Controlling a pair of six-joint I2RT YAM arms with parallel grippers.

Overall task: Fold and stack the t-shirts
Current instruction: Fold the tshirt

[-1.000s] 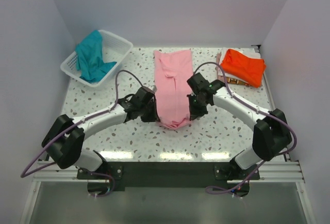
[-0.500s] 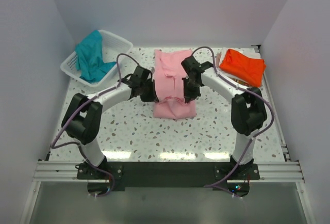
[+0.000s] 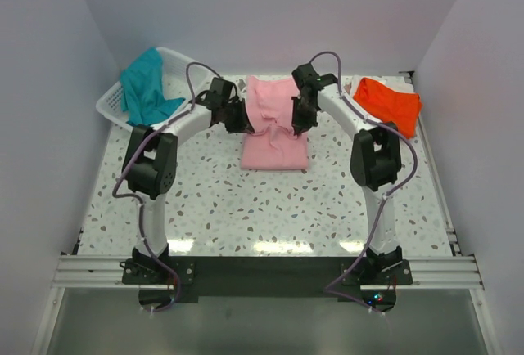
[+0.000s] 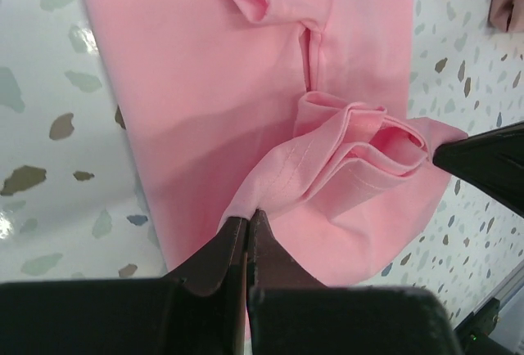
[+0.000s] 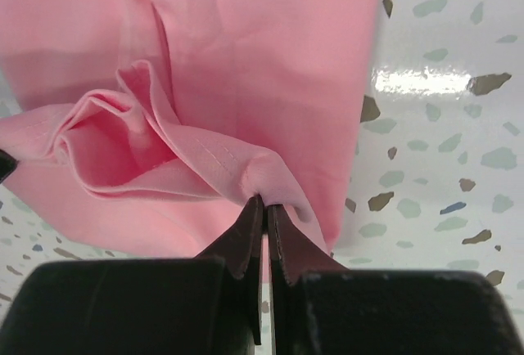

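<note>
The light pink t-shirt (image 3: 274,130) lies folded lengthwise in the middle of the table, its near end doubled back over itself. My left gripper (image 3: 240,120) is shut on the hem at its left edge (image 4: 270,183). My right gripper (image 3: 300,120) is shut on the hem at its right edge (image 5: 262,171). Both hold the lifted hem above the shirt's far half. The bright orange t-shirt (image 3: 387,103) lies folded at the back right. The teal t-shirt (image 3: 146,89) hangs crumpled out of the basket.
A white lattice basket (image 3: 184,67) stands at the back left corner. The speckled table (image 3: 270,208) stretches in front of the pink shirt. White walls close in the back and both sides.
Both grippers have carried the pink shirt's near hem away from the arm bases toward the far end, folding the shirt in half. Both arms are now stretched far forward.
</note>
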